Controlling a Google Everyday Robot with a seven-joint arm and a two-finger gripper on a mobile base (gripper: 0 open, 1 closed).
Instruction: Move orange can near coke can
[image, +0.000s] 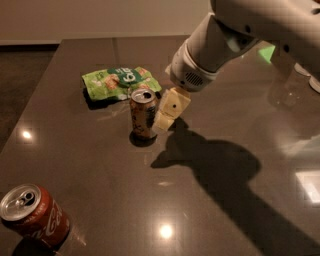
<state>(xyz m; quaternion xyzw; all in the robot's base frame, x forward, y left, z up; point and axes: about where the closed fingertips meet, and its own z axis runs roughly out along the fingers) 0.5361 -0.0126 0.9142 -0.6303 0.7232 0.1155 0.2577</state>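
The orange can (143, 114) stands upright on the dark table (100, 170), left of centre, its silver top open. The coke can (32, 215) stands at the near left corner, red with white script. My gripper (167, 111) hangs from the white arm and sits right beside the orange can, at its right side, about level with the can's upper half. Its cream fingers point down and left toward the can.
A green snack bag (119, 82) lies just behind the orange can. A clear plastic bottle (286, 85) stands at the far right. The arm's shadow falls across the table's right half. The table's left edge runs close to the coke can.
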